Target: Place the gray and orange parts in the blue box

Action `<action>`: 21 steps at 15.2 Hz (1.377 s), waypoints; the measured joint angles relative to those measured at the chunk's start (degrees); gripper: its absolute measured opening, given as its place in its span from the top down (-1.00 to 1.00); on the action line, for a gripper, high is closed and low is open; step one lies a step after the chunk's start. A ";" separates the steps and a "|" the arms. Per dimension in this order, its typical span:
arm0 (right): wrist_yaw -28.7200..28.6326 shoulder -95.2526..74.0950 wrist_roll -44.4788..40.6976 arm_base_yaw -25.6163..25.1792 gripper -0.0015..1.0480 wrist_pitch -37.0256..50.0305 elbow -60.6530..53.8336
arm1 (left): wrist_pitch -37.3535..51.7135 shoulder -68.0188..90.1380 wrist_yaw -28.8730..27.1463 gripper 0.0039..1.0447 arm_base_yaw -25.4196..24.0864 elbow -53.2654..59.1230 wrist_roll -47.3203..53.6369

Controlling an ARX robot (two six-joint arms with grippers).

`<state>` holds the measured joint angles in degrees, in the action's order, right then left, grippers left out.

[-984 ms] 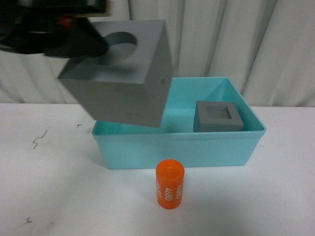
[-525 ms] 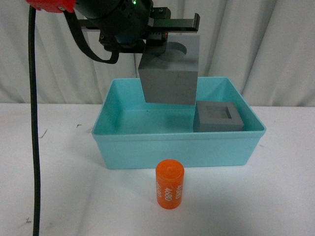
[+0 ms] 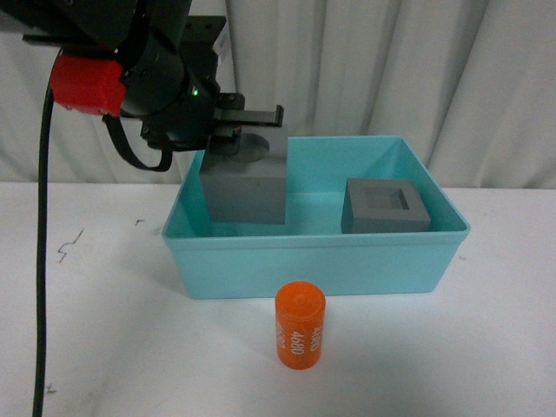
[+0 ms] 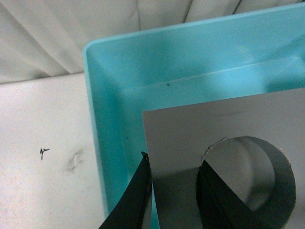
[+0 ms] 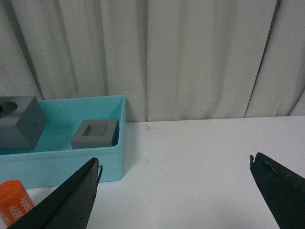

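The gray cube with the round recess (image 3: 246,191) hangs high at the left end of the blue box (image 3: 313,261), clamped by my left end effector (image 4: 175,162) with one finger in the recess and the other against the outer face; it does not touch the box floor. The gray cube with the square recess (image 3: 385,208) rests in the right end of the box, apart from the first. The orange cylinder (image 3: 300,326) stands upright on the tabletop (image 3: 486,347) just before the box's front wall, and my right end effector (image 5: 175,162) hangs spread wide above the tabletop beside the box, holding nothing.
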<state>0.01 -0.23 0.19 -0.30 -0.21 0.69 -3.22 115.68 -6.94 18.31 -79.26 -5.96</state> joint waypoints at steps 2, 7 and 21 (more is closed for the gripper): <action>0.00 0.00 0.00 0.00 -0.87 0.00 0.00 | 0.39 0.00 0.22 0.60 -1.55 2.60 0.02; 0.00 0.00 0.00 0.00 -0.87 0.00 0.00 | 1.01 0.00 1.03 0.60 -2.67 6.36 0.46; 0.02 0.00 0.00 0.00 -0.87 0.00 0.00 | 19.30 -31.21 10.05 -0.88 -5.62 30.42 0.96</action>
<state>0.03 -0.23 0.19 -0.30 -0.21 0.69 16.08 84.47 3.11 12.69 -48.84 -4.99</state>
